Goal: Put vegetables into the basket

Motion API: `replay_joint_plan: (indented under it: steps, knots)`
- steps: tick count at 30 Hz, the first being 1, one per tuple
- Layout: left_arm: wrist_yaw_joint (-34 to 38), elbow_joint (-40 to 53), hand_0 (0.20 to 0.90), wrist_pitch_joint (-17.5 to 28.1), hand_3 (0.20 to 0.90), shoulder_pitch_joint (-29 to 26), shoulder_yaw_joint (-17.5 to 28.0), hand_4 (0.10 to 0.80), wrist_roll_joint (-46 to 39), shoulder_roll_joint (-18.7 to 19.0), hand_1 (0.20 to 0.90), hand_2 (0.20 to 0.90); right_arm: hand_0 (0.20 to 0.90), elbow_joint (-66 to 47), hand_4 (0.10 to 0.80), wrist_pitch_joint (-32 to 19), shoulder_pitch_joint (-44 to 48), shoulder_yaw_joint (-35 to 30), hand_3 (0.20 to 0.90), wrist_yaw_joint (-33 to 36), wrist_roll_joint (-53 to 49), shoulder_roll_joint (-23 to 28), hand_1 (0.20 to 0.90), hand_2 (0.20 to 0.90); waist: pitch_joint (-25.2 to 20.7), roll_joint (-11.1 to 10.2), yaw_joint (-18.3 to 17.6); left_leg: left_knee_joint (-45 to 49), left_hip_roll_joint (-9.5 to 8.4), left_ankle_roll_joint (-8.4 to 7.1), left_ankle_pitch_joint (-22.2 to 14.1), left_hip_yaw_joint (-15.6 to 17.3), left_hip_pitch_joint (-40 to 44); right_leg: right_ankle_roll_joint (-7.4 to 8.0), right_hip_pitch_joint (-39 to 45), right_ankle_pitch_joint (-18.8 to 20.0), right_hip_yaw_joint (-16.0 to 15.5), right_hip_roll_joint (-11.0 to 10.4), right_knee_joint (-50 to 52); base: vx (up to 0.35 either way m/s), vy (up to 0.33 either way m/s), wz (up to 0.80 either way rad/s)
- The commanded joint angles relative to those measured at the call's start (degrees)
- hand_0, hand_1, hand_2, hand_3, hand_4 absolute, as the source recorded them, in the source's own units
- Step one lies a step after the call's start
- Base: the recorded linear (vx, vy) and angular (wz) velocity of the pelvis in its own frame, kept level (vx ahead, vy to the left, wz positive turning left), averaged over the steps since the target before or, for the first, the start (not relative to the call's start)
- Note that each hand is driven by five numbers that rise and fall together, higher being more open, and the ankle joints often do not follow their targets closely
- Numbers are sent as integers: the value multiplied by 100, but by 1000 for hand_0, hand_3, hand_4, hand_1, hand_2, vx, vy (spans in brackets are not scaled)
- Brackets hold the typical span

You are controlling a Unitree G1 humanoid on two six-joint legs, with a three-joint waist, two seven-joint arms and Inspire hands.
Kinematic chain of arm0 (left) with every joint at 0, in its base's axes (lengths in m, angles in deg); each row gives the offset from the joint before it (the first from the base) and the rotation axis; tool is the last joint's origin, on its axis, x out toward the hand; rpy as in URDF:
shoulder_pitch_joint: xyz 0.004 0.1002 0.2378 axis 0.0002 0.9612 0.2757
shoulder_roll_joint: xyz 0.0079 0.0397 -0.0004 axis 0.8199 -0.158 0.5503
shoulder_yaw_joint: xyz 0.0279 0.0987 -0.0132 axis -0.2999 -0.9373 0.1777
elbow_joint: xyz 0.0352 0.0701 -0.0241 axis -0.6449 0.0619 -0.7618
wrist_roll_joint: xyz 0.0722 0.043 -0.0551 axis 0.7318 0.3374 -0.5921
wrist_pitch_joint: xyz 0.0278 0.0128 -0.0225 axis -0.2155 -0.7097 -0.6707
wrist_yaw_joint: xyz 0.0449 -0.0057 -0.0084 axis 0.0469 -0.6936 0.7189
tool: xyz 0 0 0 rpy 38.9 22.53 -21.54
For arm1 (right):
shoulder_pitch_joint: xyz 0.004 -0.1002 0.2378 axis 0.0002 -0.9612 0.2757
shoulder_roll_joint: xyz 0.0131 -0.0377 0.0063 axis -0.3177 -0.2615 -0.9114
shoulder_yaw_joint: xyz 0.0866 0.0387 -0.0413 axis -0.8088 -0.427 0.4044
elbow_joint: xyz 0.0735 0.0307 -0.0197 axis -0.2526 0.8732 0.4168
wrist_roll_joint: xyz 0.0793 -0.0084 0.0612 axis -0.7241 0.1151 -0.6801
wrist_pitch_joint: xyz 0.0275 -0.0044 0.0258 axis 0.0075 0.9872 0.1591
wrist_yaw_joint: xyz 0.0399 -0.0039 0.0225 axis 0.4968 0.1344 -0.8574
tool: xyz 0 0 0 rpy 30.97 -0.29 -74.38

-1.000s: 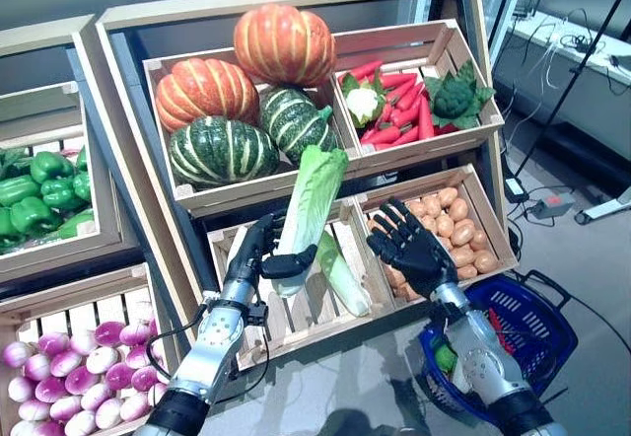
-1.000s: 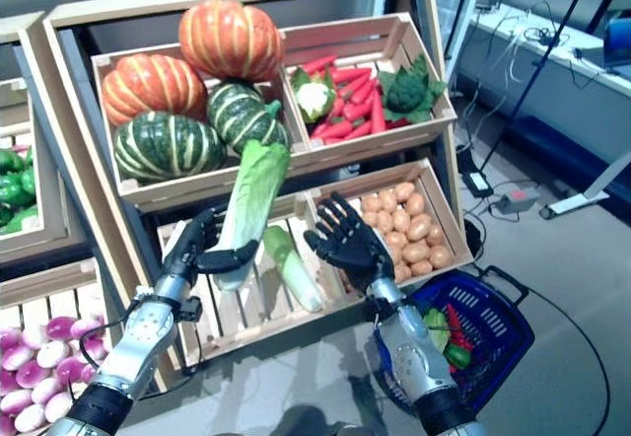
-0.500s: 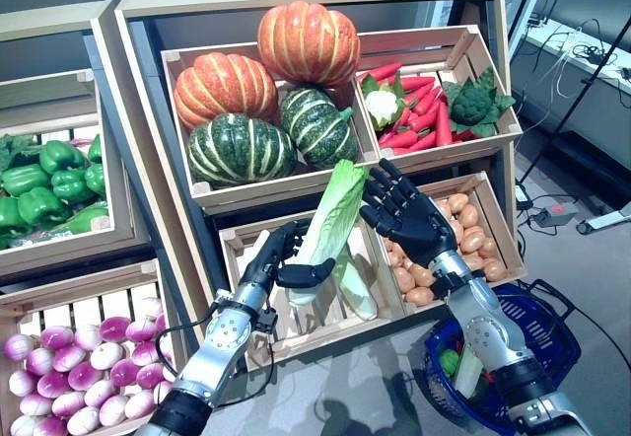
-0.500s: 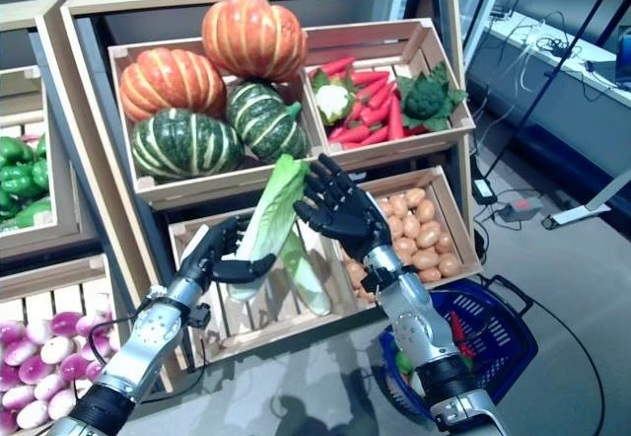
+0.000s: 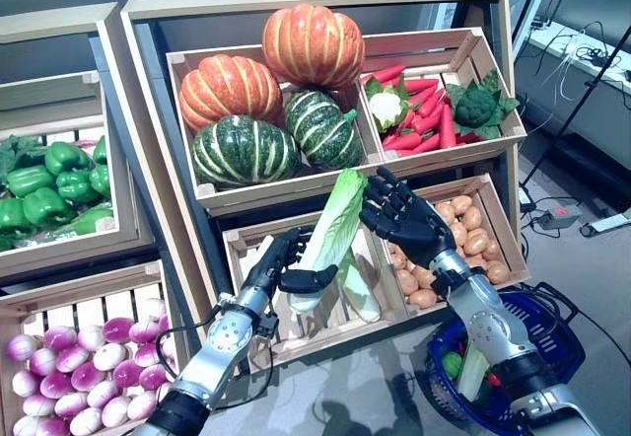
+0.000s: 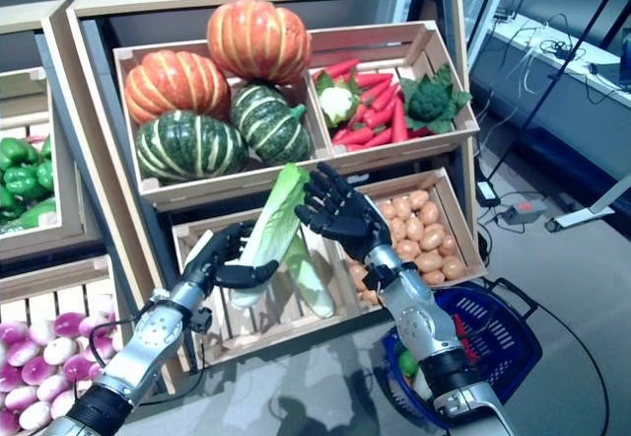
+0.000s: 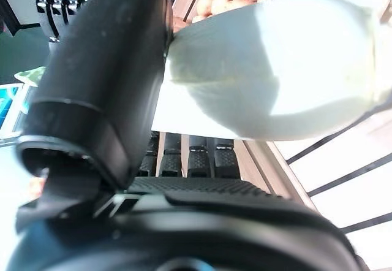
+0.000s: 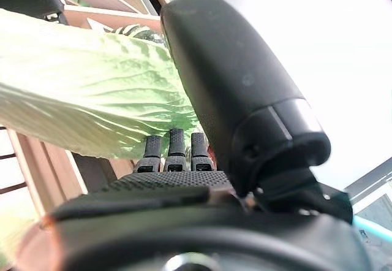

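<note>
Handover was the step as I judged it: my left hand [image 5: 279,270] gripped the cabbage [image 5: 329,224] by its pale base, my right hand [image 5: 402,217], fingers spread, met its leafy top, needing closure before the basket [image 5: 537,332] below.

The crates [image 5: 296,329] are pale unfinished wood slats, matt and smooth. The napa cabbage [image 5: 330,229] held before them looks waxy — veined leaves, smooth pale stalk. Each robot hand is matt black plastic with ribbed, textured fingers [image 7: 196,160]. Right of the crates, the blue basket [image 5: 537,327] is glossy plastic mesh.
</note>
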Motion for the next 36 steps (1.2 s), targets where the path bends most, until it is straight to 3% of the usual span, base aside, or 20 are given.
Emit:
replay_joint_plan:
  steps: [1, 8, 17, 21, 29, 36]
  knots:
    - [-179, 1106, 300, 782, 300, -1177, -608, 400, 11, -121, 300, 300, 900, 203, 800, -544, 890, 247, 900, 633, 408, -290, 900, 900, -520, -66, -59, 6, -235, 165, -295, 77, -58, 58, 19, -2, 284, -97, 86, 0, 0, 0]
    - [105, 1435, 300, 680, 300, -1192, -745, 400, 215, -94, 300, 300, 900, 214, 800, -601, 992, 359, 900, 2951, 2994, -171, 900, 900, -467, -10, -135, 6, -258, 194, -314, 108, -35, 67, 4, 14, 402, -85, 88, -20, 4, 0]
    - [430, 1615, 300, 578, 300, -1307, -937, 400, 357, -97, 300, 300, 900, 499, 800, 119, 1279, 589, 900, 4248, 4015, -304, 900, 900, -411, 59, -101, 6, -286, 222, -331, 96, -25, 58, 23, 25, 429, -77, 52, -14, 5, -1]
    - [388, 1632, 300, 578, 300, -1291, -927, 400, 307, -107, 300, 300, 900, 635, 800, 238, 1312, 654, 900, 4276, 3821, -430, 900, 900, -404, 69, -60, 6, -294, 220, -337, 78, -34, 58, 38, 27, 403, -86, 29, 0, 0, 0]
    - [234, 1543, 300, 665, 300, -1241, -824, 400, 235, -103, 300, 300, 900, 1053, 800, 172, 1043, 685, 900, 3481, 2389, -741, 900, 900, -425, 63, 11, 6, -304, 211, -352, 43, -27, 47, 82, 19, 308, -103, -7, -3, 2, 1]
    - [184, 1543, 300, 667, 300, -1275, -790, 400, 205, -92, 300, 300, 900, 1421, 800, 403, 980, 752, 900, 3164, 2260, -747, 900, 900, -448, 38, 29, 6, -308, 198, -359, 27, -12, 42, 101, 20, 254, -110, -14, 0, 0, 0]
